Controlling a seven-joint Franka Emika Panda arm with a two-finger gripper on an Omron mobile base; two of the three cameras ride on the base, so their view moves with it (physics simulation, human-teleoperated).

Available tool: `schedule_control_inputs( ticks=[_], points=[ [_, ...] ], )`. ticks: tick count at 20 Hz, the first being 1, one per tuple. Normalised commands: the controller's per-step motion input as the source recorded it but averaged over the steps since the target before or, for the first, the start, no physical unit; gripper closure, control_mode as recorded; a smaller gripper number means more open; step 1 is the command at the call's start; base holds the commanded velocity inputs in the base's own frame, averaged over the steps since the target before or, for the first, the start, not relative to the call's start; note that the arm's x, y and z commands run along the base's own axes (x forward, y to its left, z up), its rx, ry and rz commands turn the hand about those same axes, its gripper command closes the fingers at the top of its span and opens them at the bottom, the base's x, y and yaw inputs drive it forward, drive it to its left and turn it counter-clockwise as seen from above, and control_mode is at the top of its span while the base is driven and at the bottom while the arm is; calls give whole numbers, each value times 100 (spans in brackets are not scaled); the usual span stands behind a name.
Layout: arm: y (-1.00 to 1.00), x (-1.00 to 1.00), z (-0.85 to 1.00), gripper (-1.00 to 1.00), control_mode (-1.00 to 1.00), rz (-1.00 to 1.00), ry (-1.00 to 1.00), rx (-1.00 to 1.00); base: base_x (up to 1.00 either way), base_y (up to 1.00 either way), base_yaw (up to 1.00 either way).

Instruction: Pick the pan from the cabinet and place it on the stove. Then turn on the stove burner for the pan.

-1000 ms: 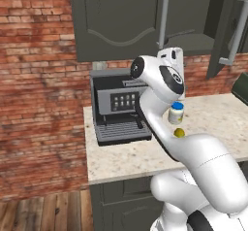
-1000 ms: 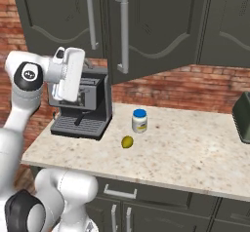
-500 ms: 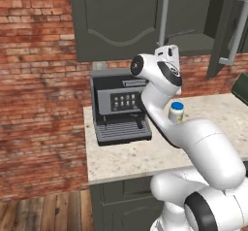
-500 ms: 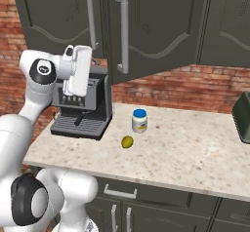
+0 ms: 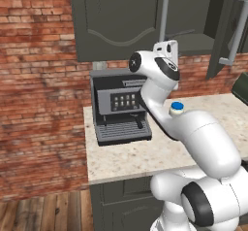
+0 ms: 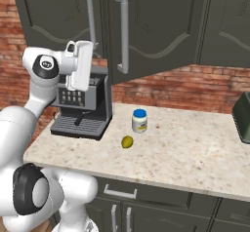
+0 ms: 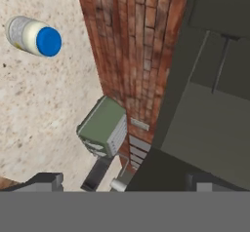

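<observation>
The dark grey cabinet [image 6: 156,26] hangs over the counter; its middle door with the long silver handle [image 6: 122,31] stands swung outward, and in the left base view that open door [image 5: 227,31] shows a shelf [image 5: 193,43] behind it with the pan's dark handle sticking out. The pan is partly in view and the stove is out of view. My gripper [image 6: 87,65] is raised in front of the coffee machine, just below the cabinet's left door [image 5: 121,21]. In the hand view the gripper [image 7: 124,182] is open, its fingertips [image 7: 49,181] wide apart with nothing between them, looking along the brick wall and the cabinet's underside.
A black coffee machine [image 6: 83,104] stands at the counter's left end. A white jar with a blue lid [image 6: 139,120] and a small yellow-green fruit [image 6: 127,142] sit mid-counter. A grey-green appliance [image 6: 242,116] is at the right edge. Drawers [image 6: 119,192] run below.
The hand has risen and swung right, from beside the coffee machine toward the cabinet doors. Nothing on the counter has moved.
</observation>
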Motion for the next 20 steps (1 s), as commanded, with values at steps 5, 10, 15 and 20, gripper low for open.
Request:
schedule_control_inputs(
  ticks=[5,10,15,20],
  points=[
    [-13,14,7,-100,-100,0,-2,0,0,0,0],
    [-16,24,5,-100,-100,0,0,0,0,0,0],
    [-19,20,6,-100,-100,0,0,0,0,0,0],
    [-31,0,1,-100,-100,-1,0,-1,0,0,0]
  ],
)
